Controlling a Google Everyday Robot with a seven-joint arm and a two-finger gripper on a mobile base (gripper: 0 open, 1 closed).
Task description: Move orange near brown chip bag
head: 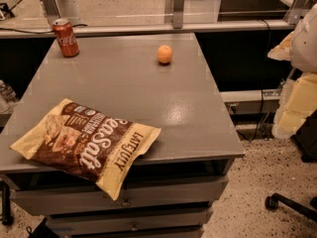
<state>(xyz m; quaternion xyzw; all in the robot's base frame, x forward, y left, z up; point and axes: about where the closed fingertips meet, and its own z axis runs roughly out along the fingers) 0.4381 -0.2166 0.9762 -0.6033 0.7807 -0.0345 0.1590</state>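
Grey table [148,93] with a smooth, faintly glossy rectangular top, seen from above its near side. The bag [86,140] lies flat at the near left of the top: a large crinkled foil pillow, brown in the middle with pale yellow borders and white script lettering, turned at a slant so that its near corner hangs over the front edge and in front of the metal drawers [163,192] below. The orange [165,54], a small matt sphere with a dimpled skin, rests on the bare top well apart from the bag, beyond it and to its right, close to the far edge. The can [66,37], a red upright cylinder with a silver rim, stands beyond the bag at the far left corner, also well apart from it. The gripper [296,105] appears as a pale, cream-yellow blocky mass far to the right of the bag, off the table and above the speckled floor [247,182]; it touches nothing on the top, and it is spread fully open.
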